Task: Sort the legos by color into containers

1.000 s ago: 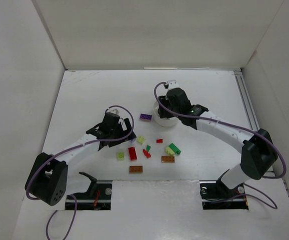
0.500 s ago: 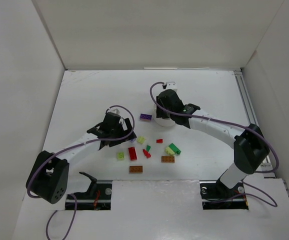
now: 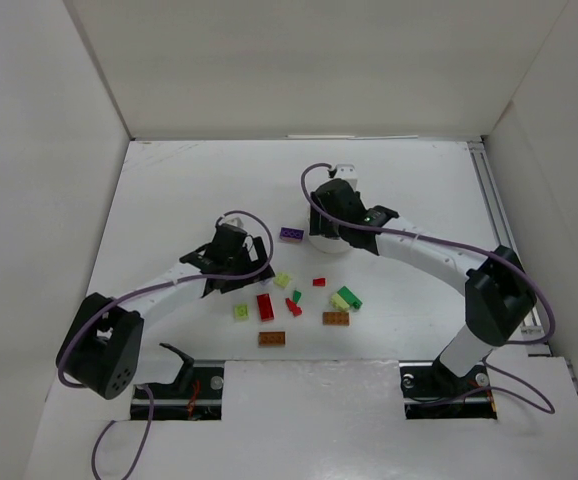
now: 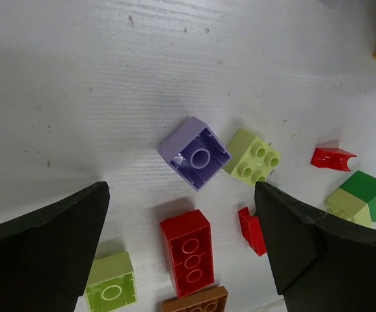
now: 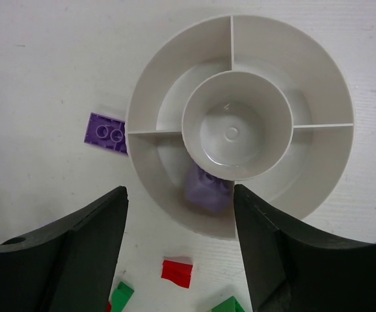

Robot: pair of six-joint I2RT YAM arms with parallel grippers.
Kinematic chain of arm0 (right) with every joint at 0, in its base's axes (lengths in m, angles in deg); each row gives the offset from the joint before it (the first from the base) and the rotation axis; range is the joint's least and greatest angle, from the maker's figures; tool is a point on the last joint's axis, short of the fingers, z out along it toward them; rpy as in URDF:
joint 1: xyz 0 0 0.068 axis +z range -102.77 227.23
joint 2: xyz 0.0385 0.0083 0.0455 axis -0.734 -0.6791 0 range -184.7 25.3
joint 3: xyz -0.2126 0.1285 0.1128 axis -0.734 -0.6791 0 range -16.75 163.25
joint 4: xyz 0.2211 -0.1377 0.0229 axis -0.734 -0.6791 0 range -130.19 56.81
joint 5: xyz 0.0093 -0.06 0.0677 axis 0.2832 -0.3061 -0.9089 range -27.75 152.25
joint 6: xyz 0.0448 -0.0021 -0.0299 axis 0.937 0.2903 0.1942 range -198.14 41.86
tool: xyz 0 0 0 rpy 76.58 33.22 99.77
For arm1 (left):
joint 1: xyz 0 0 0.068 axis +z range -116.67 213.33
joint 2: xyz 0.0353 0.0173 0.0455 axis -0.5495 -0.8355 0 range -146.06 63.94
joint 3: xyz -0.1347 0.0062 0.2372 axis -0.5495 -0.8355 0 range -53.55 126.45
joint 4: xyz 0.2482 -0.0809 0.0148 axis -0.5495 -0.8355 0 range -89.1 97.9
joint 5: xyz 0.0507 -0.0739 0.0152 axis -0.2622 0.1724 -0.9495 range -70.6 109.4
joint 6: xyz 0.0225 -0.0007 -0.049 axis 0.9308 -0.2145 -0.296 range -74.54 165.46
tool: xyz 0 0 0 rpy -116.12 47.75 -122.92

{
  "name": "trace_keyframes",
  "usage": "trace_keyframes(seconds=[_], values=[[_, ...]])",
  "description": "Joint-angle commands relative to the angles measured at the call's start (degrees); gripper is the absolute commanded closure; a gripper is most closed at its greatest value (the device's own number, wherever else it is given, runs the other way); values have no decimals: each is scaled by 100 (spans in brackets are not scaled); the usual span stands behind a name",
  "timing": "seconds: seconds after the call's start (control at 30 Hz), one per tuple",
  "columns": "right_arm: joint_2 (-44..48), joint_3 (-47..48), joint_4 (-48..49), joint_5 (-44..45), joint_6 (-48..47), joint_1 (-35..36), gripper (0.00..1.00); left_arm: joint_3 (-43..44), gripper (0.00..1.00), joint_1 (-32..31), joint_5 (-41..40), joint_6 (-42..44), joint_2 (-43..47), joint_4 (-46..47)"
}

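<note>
My left gripper is open and empty over the loose legos. A pale purple brick lies upside down just ahead of its fingers, beside a yellow-green brick. A long red brick lies between the fingers. My right gripper is open and empty above the white dish. A purple brick lies in the dish's near wedge. The other compartments in view are bare. A flat purple plate lies on the table against the dish's left side.
Other legos lie near the front: a small red one, a green and yellow-green pair, two orange-brown plates, and a yellow-green brick. White walls ring the table.
My right gripper has shifted slightly left over the dish. My left gripper has edged a little right, toward the loose legos.
</note>
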Motion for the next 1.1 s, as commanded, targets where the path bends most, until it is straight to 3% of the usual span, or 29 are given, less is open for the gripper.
trace_keyframes(seconds=[0.0, 0.37, 0.67, 0.73, 0.8, 1.07], values=[[70, 270, -45, 123, 69, 61, 29, 285, 10, -126, -196, 70, -3, 12], [1026, -354, -45, 176, 17, 184, 29, 593, 26, -355, -758, -122, -503, -155], [1801, -1039, -291, 580, 69, 184, 29, 769, 56, -610, -1093, -123, -987, -208], [1880, -1101, -370, 651, 140, 184, 29, 822, 58, -662, -1146, -123, -1145, -208], [1994, -1162, -431, 703, 192, 184, 29, 874, 69, -663, -1146, -123, -1146, -260], [2363, -1277, -589, 703, 245, 184, 29, 1190, 77, -715, -1146, -1, -787, -366]])
